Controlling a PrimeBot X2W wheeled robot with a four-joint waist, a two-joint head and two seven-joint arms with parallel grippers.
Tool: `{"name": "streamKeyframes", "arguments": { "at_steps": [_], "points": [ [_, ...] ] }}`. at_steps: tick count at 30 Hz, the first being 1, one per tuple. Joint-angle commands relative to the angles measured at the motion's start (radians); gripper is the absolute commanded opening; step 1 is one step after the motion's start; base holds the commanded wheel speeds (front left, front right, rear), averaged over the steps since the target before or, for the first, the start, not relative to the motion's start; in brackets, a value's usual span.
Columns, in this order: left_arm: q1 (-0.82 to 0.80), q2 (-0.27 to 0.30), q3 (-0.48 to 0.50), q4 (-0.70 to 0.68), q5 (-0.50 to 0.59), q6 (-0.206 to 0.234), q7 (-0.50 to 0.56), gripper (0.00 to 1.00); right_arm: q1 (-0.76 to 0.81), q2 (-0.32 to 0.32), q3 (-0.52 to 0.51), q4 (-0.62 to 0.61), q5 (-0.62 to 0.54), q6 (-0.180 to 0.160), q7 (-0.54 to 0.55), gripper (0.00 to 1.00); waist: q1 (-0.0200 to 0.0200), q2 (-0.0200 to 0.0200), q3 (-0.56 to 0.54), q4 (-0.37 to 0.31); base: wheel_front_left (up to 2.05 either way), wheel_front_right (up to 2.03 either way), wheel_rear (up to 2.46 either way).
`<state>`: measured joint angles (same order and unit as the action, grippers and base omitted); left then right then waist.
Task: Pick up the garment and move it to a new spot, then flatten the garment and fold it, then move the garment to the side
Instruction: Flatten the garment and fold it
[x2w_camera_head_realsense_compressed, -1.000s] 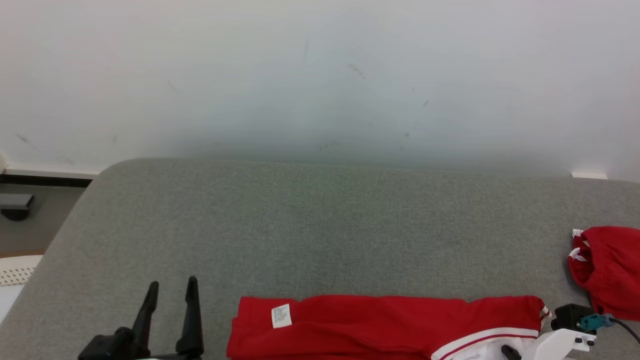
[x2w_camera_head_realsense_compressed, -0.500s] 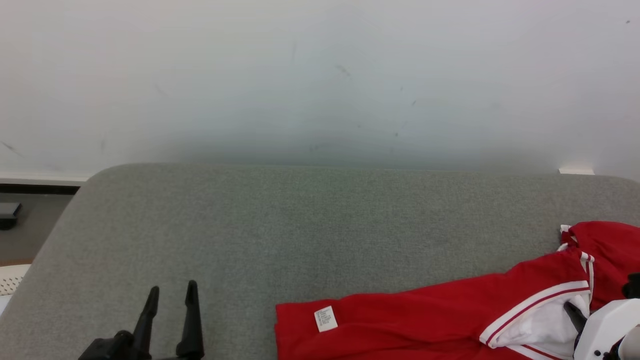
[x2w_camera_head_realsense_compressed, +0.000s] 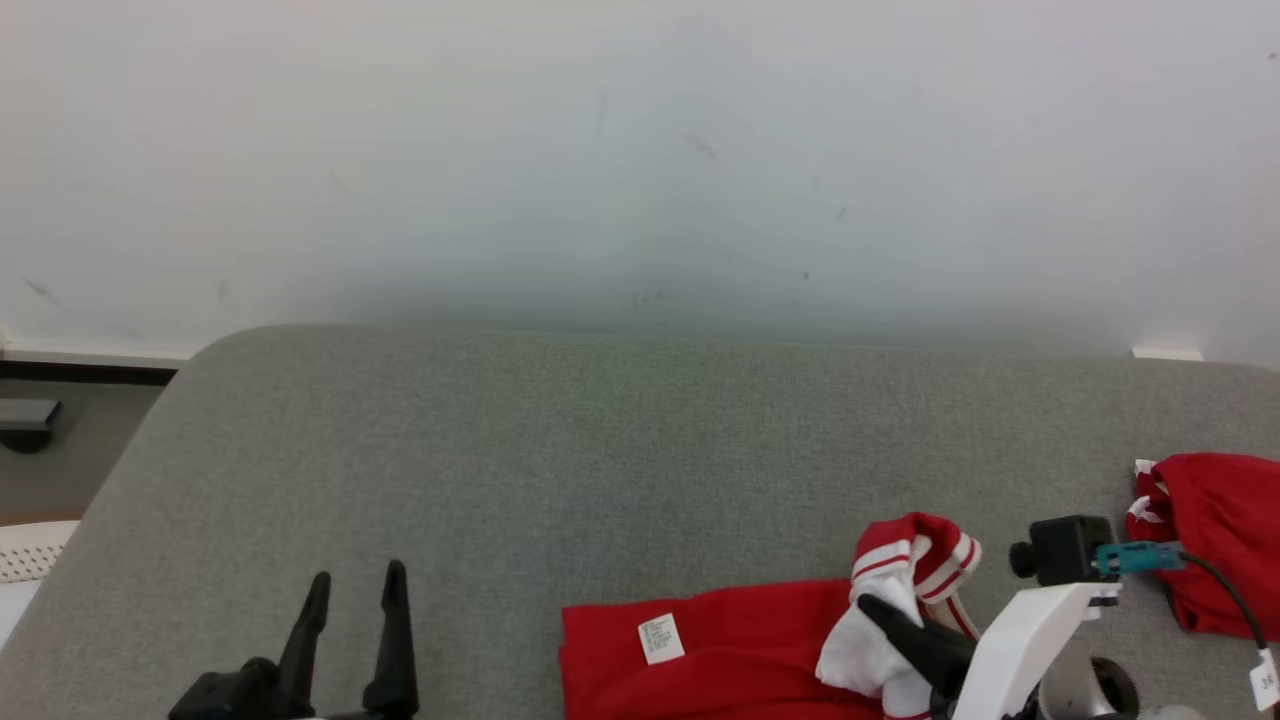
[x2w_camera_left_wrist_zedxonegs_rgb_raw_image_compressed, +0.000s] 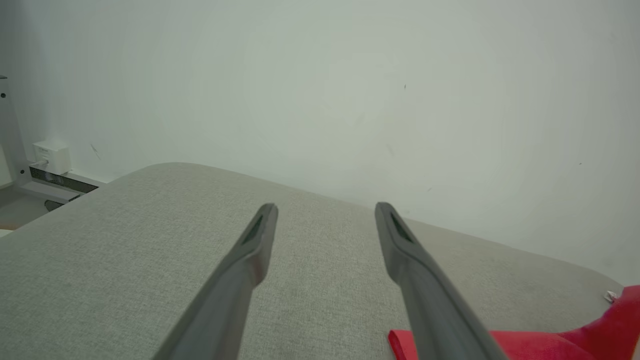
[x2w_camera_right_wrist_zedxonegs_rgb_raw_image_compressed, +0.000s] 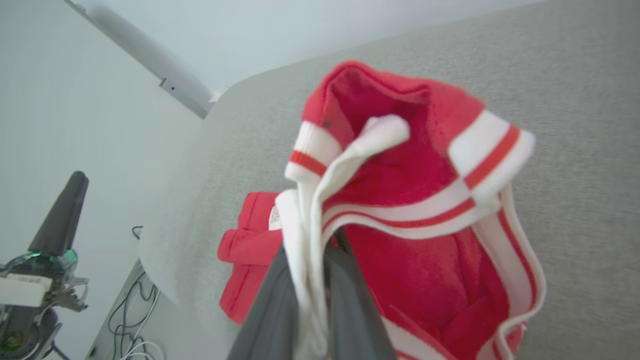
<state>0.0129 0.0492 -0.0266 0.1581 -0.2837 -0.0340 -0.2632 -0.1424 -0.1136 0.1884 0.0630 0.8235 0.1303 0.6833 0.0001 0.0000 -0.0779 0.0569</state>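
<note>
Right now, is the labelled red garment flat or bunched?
Partly bunched. The right gripper is shut on the garment at its white trim, holding that end up; the labelled end lies flat.

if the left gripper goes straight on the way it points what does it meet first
The left gripper looks free over the grey pad; it would likely meet the wall first, though depth is unclear.

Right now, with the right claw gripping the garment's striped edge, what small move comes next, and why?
Probably carry the right claw toward the white label and lower it: the striped edge is pinched and raised above the red garment, so the fold is not yet laid flat.
</note>
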Motion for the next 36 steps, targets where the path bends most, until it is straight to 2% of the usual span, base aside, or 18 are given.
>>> {"name": "streamKeyframes", "arguments": {
  "at_steps": [1, 5, 11, 18, 27, 28, 29, 30, 36],
  "points": [
    [-0.012, 0.003, -0.002, 0.003, -0.018, 0.003, -0.001, 1.0, 0.002, 0.01, 0.015, -0.002, 0.022, 0.0, 0.01, 0.0, -0.0001, 0.0, -0.001, 0.008, 0.0, 0.0, 0.0],
    [-0.02, 0.003, -0.013, 0.012, -0.019, -0.004, -0.001, 1.0, -0.038, 0.041, 0.075, 0.041, 0.046, 0.0, 0.003, 0.0, -0.0001, 0.0, 0.0, 0.037, 0.0, 0.0, 0.0],
    [-0.024, 0.003, -0.025, 0.03, -0.047, 0.001, -0.001, 1.0, -0.107, 0.061, 0.169, 0.169, 0.086, 0.0, -0.051, 0.0, -0.0001, 0.0, 0.007, 0.094, 0.0, 0.0, 0.0],
    [-0.03, 0.003, -0.037, 0.029, -0.079, -0.001, -0.001, 1.0, -0.197, 0.062, 0.315, 0.328, 0.198, 0.0, -0.15, 0.0, -0.0001, 0.0, 0.013, 0.157, 0.0, 0.0, 0.0],
    [-0.037, 0.003, -0.05, 0.024, -0.062, 0.003, -0.001, 1.0, -0.314, 0.062, 0.499, 0.513, 0.34, 0.0, -0.256, 0.0, -0.0001, 0.0, 0.017, 0.2, 0.0, 0.0, 0.0],
    [-0.039, 0.003, -0.053, 0.023, -0.062, 0.005, -0.001, 1.0, -0.325, 0.062, 0.515, 0.532, 0.354, 0.0, -0.264, 0.2, -0.0001, 0.0, 0.018, 0.203, 0.0, 0.0, 0.0],
    [-0.04, 0.003, -0.052, 0.023, -0.062, 0.004, -0.001, 1.0, -0.334, 0.062, 0.532, 0.546, 0.37, 0.0, -0.272, 0.69, -0.0001, 0.0, 0.019, 0.206, 0.0, 0.0, 0.0],
    [-0.04, 0.003, -0.051, 0.024, -0.062, 0.004, -0.001, 1.0, -0.339, 0.062, 0.549, 0.555, 0.393, 0.0, -0.28, 1.0, -0.0001, 0.0, 0.019, 0.207, 0.0, 0.0, 0.0],
    [-0.042, 0.003, -0.041, 0.018, -0.09, 0.008, -0.001, 1.0, -0.379, 0.062, 0.647, 0.526, 0.503, 0.0, -0.308, 1.0, -0.0001, 0.0, 0.019, 0.188, 0.0, 0.0, 0.0]
  ]
}}
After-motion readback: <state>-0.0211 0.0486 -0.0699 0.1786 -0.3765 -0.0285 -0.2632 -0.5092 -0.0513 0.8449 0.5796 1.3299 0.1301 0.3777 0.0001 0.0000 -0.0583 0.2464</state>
